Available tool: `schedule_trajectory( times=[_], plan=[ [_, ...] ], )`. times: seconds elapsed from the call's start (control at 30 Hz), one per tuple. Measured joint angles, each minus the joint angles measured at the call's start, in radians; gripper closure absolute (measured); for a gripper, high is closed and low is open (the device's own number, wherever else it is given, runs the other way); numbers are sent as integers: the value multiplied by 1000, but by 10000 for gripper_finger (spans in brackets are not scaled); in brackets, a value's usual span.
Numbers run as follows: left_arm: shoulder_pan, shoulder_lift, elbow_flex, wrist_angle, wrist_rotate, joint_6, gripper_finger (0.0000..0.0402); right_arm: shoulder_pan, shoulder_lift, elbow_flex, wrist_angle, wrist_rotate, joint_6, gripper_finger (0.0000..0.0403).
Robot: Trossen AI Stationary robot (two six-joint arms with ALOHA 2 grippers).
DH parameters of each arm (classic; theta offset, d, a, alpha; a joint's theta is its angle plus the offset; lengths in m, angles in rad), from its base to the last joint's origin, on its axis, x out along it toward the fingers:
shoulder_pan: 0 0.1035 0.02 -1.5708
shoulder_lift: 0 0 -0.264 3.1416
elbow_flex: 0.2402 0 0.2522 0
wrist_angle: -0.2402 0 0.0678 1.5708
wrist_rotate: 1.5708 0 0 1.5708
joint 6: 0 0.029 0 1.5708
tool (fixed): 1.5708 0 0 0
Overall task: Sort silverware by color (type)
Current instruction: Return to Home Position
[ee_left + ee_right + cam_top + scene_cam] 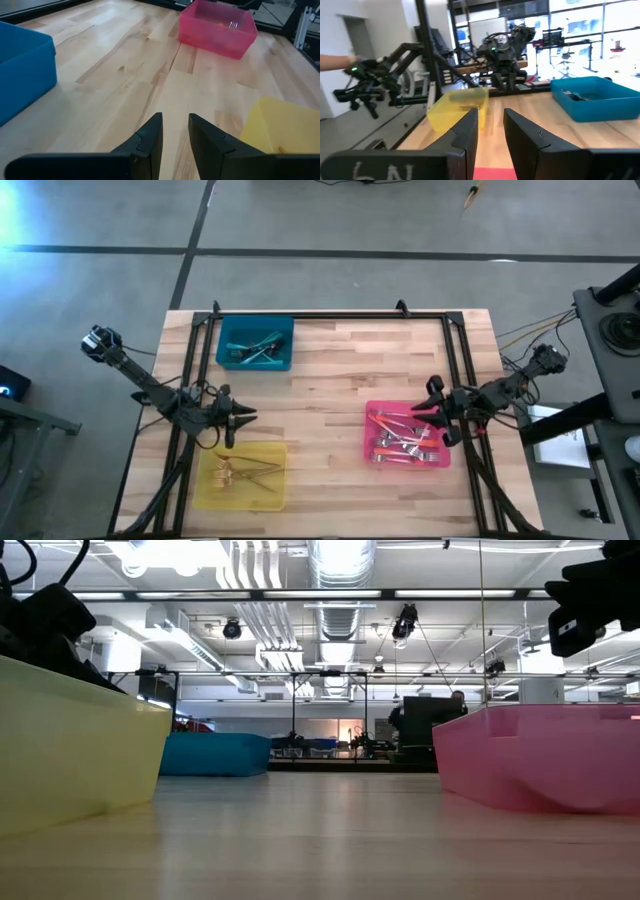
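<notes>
Sorting looks done to us; we see no forks loose on the surface. In the high view the teal-handled forks lie in the teal tray, upper left; the orange-handled forks in the pink tray, right of centre; the gold forks in the yellow tray, lower left. The left hand hangs at the yellow tray's top edge in frame; its fingers are a narrow gap apart, nothing between them. The right hand sits over the pink tray's upper right edge; likewise slightly parted, empty. If we had to re-pick: we'd expect the forks to be light, stiff, thin and slick; they lie piled and crossed, so tines may snag neighbours; we'd pinch mid-handle across the narrow width, from above.
</notes>
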Motion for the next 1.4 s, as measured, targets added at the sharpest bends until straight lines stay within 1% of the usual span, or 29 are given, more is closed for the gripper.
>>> schedule_trajectory(
  times=[0.23, 0.67, 0.8, 1.0, 1.4],
  plan=[
    [0, -9, 0, 1, 0, 0, 325, -113, -5, -1, 0, 0, 1, 316],
    [0, -8, -1, 2, 0, 0, 325, -437, -5, -1, 0, 0, 1, 316],
    [0, -8, -1, 2, 0, 0, 325, -514, -9, -1, -1, 0, 0, 316],
    [0, -8, 4, 2, 0, 0, 325, -574, -30, -1, 0, 1, 1, 316],
    [0, -7, 14, 6, 0, 0, 325, -576, -23, -1, 0, 1, 2, 316]
  ],
)
